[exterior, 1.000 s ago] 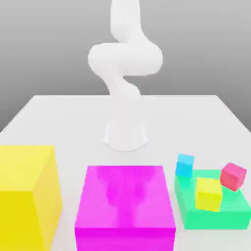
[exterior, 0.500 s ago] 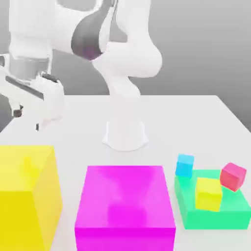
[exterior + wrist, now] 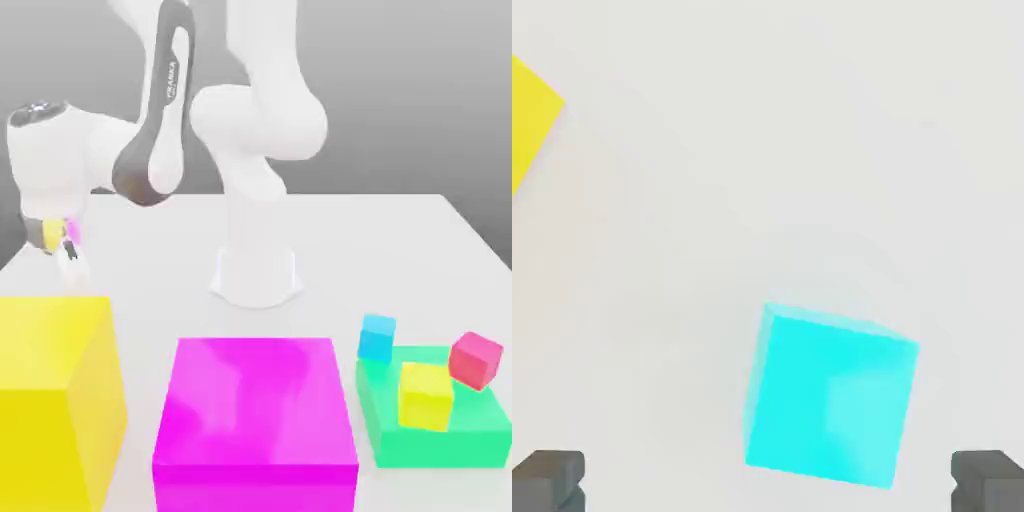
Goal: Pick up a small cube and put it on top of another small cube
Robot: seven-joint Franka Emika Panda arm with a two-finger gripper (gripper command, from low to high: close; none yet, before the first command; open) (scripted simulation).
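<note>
At the exterior view's left, the big yellow block (image 3: 55, 400) is cut off by the frame edge and bottom, so its full shape cannot be read; a corner of yellow (image 3: 530, 115) also shows in the hand view. Above it hangs the hand (image 3: 66, 245), mostly hidden under the arm's white wrist housing, with little but a fingertip poking down; in the hand view its two dark fingertips (image 3: 548, 480) stand at opposite edges, spread as wide as they go, with nothing between them. Under the hand lies a cyan cube (image 3: 830, 395) on the pale, matte table (image 3: 400, 240), tilted relative to the fingers and untouched; from outside that cube is hidden. Next comes one large magenta block (image 3: 255, 415), glossy-topped, its lower edge cropped. Behind it rises the smooth white arm (image 3: 260, 130) on a round base. At the exterior view's right sits one flat green slab (image 3: 435, 420), partly cut off at the frame edge, carrying a small yellow cube (image 3: 425, 396) and a small pink cube (image 3: 475, 359) that sits tilted; a small blue cube (image 3: 377, 337) stands on the slab's far corner. All are plain, flat-coloured solids.
</note>
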